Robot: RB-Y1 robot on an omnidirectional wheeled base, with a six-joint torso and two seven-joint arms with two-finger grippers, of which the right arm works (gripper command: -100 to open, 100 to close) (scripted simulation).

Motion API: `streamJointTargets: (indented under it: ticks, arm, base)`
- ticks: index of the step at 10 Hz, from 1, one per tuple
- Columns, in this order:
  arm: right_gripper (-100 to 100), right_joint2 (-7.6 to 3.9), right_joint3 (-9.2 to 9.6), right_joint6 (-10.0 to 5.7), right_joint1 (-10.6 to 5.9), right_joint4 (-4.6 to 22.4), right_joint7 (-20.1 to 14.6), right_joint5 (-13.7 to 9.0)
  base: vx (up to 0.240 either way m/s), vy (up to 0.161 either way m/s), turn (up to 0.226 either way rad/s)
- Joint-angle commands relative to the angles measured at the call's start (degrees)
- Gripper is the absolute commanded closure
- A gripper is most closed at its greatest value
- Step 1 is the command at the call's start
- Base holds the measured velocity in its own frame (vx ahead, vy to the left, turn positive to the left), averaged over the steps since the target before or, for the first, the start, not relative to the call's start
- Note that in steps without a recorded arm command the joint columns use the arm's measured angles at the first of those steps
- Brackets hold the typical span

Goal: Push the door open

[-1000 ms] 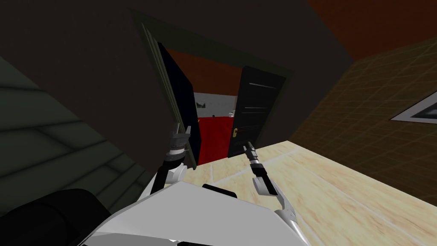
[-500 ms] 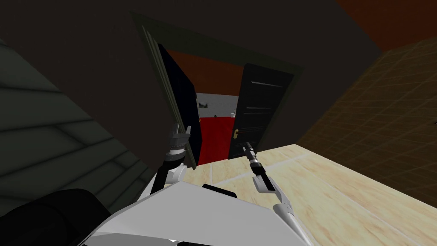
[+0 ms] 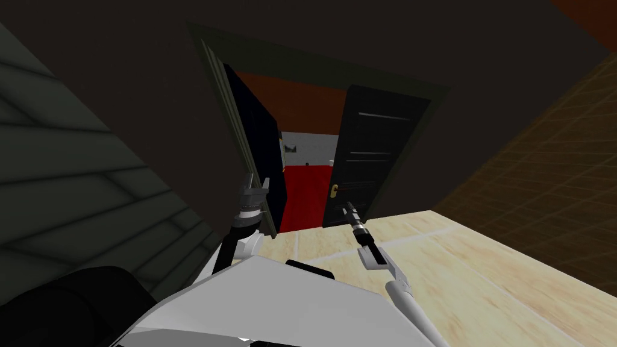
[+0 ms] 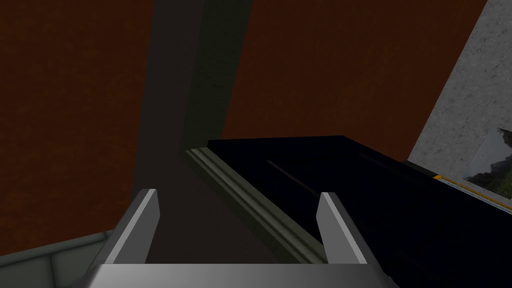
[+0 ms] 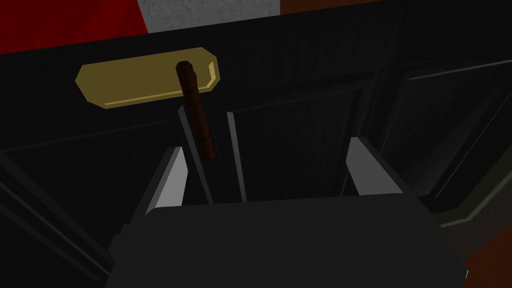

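Of the two leaves before us, the left leaf [image 3: 259,144] is swung well inward and the right leaf [image 3: 370,150] stands only part open, with a red floor [image 3: 307,190] showing through the gap between them; so we judge the push partly done, and the right leaf has further to swing. Our right gripper [image 3: 348,206] is close to that leaf, by its brass plate [image 5: 145,77]; its fingers are apart and empty, the brown lever [image 5: 196,110] beyond one finger, not clamped; we cannot tell whether the gripper touches the leaf. Our left gripper [image 3: 256,182] hangs by the door frame [image 4: 225,167], fingers apart, holding nothing.
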Motion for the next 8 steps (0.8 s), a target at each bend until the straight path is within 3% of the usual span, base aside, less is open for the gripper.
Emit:
streamJointTargets:
  ticks: [1, 8]
  arm:
    - [-100, -0.94, 0.53, -0.21, -1.18, 2.4, -0.6, -0.3]
    - [-100, -4.15, 2.57, -1.03, -5.73, 11.3, -2.4, -1.2]
  base:
    - [0.079, -0.099, 0.095]
    - [0.058, -0.085, 0.101]
